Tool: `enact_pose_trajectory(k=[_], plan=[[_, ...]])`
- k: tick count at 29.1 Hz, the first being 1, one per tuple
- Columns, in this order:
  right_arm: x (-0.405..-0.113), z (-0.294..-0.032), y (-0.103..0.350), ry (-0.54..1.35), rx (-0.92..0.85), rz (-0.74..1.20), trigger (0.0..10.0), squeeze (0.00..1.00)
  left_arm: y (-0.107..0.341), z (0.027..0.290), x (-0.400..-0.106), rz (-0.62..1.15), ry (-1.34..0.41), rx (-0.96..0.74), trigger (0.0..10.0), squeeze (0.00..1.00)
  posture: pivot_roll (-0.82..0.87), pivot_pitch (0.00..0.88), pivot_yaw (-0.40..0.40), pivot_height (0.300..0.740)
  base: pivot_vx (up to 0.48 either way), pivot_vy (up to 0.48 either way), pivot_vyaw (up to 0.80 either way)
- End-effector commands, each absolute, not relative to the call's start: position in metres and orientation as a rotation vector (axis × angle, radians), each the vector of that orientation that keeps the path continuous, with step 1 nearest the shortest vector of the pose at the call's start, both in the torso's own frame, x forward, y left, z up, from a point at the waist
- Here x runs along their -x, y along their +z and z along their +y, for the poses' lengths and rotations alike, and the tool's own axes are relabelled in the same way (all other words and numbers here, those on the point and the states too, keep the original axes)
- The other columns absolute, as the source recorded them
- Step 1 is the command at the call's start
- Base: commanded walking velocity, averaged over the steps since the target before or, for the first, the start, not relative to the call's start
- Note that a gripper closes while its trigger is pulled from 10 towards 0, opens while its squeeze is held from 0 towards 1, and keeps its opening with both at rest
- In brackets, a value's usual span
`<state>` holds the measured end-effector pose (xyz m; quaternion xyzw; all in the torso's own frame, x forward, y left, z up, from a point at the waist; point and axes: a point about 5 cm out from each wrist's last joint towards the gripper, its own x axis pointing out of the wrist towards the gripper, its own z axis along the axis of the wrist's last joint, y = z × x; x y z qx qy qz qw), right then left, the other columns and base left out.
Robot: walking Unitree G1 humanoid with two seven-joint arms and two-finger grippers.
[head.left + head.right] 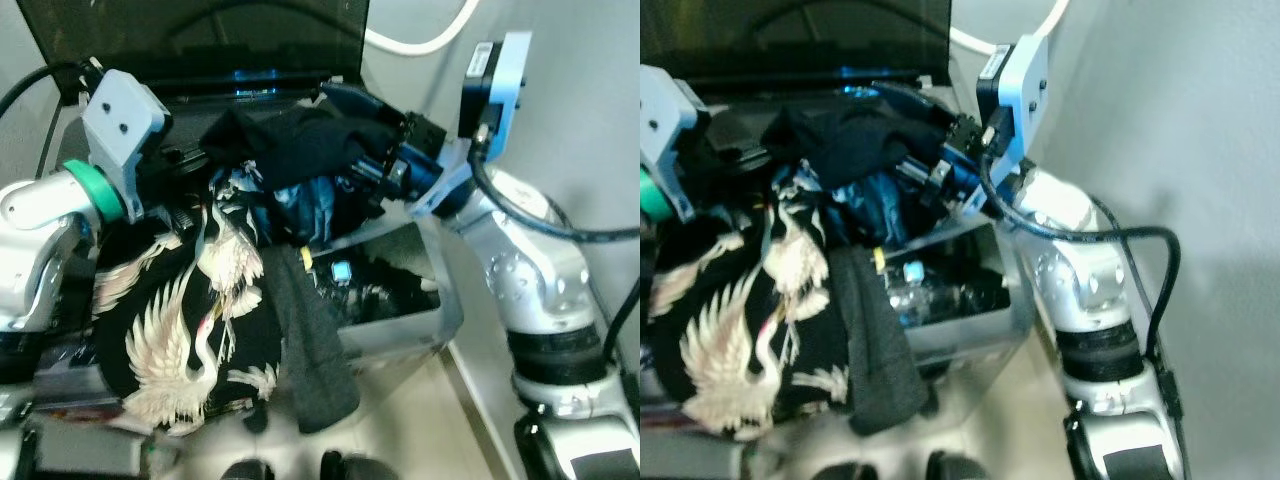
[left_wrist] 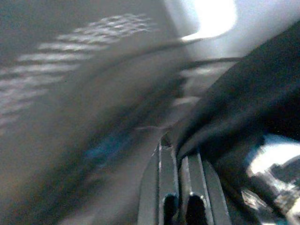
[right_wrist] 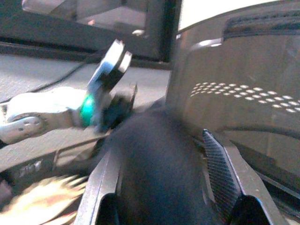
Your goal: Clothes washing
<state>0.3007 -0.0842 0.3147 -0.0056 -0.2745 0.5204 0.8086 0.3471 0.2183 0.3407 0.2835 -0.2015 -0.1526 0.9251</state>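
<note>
Both sets of jaws are buried in one bundle of dark clothes (image 1: pixel 290 150): the right gripper (image 3: pixel 161 187) has its jaws spread around a dark fold, the left gripper (image 2: pixel 180 199) has its jaws pressed together on cloth. Below them a crane-print garment (image 1: pixel 190 320) and grey cloth (image 1: pixel 315 350) trail over the machine's front panel. Loading seems underway; next, lower the bundle into the machine opening (image 1: pixel 200 40) beneath without dropping trailing pieces.
</note>
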Motion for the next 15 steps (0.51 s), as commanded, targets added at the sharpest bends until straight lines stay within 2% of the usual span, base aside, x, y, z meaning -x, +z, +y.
enact_pose_trajectory(k=[1, 4, 5, 7, 8, 10, 11, 12, 13, 14, 15], plan=[[-0.3, -0.085, 0.32, 1.093, 0.009, -0.622, 10.0, 0.0, 0.367, 0.255, -0.353, -0.492, 0.088, -0.691, 10.0, 0.0, 0.08, 0.081, 0.048, 0.74, 0.0, 0.0, 0.0], [-0.3, -0.085, 0.32, 1.093, 0.009, -0.622, 10.0, 0.0, 0.367, 0.255, -0.353, -0.492, 0.088, -0.691, 10.0, 0.0, 0.08, 0.081, 0.048, 0.74, 0.0, 0.0, 0.0], [-0.3, -0.085, 0.32, 1.085, 0.007, -0.626, 10.0, 0.0, 0.374, 0.264, -0.353, -0.511, 0.186, -0.725, 10.0, 0.0, 0.08, 0.081, 0.048, 0.74, 0.0, 0.0, 0.0], [-0.302, -0.084, 0.32, 1.064, 0.011, -0.628, 10.0, 0.0, 0.364, 0.263, -0.355, -0.463, 0.14, -0.758, 10.0, 0.0, 0.08, 0.084, 0.049, 0.74, 0.0, 0.0, 0.0], [-0.303, -0.082, 0.317, 1.056, 0.021, -0.622, 10.0, 0.0, 0.347, 0.254, -0.358, -0.393, -0.012, -0.754, 10.0, 0.0, 0.08, 0.084, 0.049, 0.74, 0.0, 0.0, 0.0], [-0.303, -0.082, 0.317, 1.056, 0.021, -0.622, 10.0, 0.0, 0.347, 0.254, -0.358, -0.393, -0.012, -0.754, 10.0, 0.0, 0.08, 0.084, 0.049, 0.74, 0.0, 0.0, 0.0], [-0.304, -0.078, 0.312, 1.053, 0.058, -0.607, 10.0, 0.0, 0.329, 0.237, -0.354, -0.338, -0.227, -0.707, 10.0, 0.0, 0.08, 0.084, 0.049, 0.74, 0.0, 0.0, 0.0], [-0.307, -0.072, 0.305, 1.039, 0.108, -0.585, 10.0, 0.0, 0.314, 0.216, -0.341, -0.296, -0.48, -0.635, 10.0, 0.0, 0.08, 0.091, 0.049, 0.74, 0.0, 0.0, 0.0], [-0.311, -0.066, 0.3, 1.013, 0.155, -0.574, 10.0, 0.0, 0.31, 0.2, -0.327, -0.297, -0.663, -0.561, 10.0, 0.0, 0.08, 0.091, 0.049, 0.74, 0.0, 0.0, 0.0], [-0.311, -0.066, 0.3, 1.013, 0.155, -0.574, 10.0, 0.0, 0.31, 0.2, -0.327, -0.297, -0.663, -0.561, 10.0, 0.0, 0.08, 0.091, 0.049, 0.74, 0.0, 0.0, 0.0], [-0.314, -0.063, 0.298, 0.994, 0.184, -0.57, 10.0, 0.0, 0.309, 0.192, -0.318, -0.303, -0.763, -0.519, 10.0, 0.0, 0.08, 0.091, 0.049, 0.74, 0.0, 0.0, 0.0]])
